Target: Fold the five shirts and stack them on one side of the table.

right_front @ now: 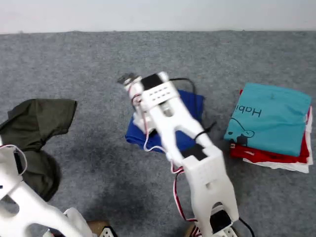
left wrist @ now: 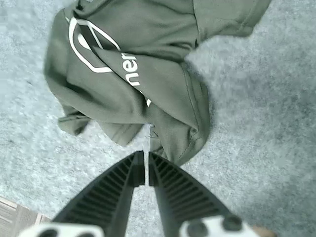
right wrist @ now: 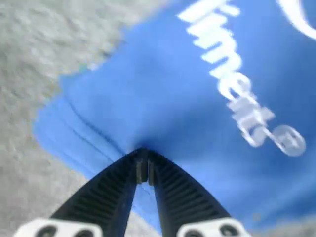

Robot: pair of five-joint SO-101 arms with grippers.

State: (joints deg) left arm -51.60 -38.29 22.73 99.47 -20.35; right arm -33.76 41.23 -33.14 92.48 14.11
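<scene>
The worktop (right_front: 98, 64) carried a stack at its right edge, teal shirt (right_front: 271, 116) over red shirt (right_front: 256, 154) over white shirt (right_front: 296, 165), judged the collection side. The olive shirt (left wrist: 148, 74) lay crumpled at the left edge. The left tool (left wrist: 145, 168) was pinched narrow and empty beside its hem. The blue shirt (right wrist: 173, 98) lay folded centrally, and the right tool (right wrist: 143, 165) moved shut and empty over its top, probably to smooth it.

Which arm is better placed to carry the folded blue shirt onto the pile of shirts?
The right. The right gripper is closed and empty over the folded blue cotton shirt, beside the teal-topped pile of folded shirts; the left gripper sits far off by the crumpled olive shirt.
</scene>
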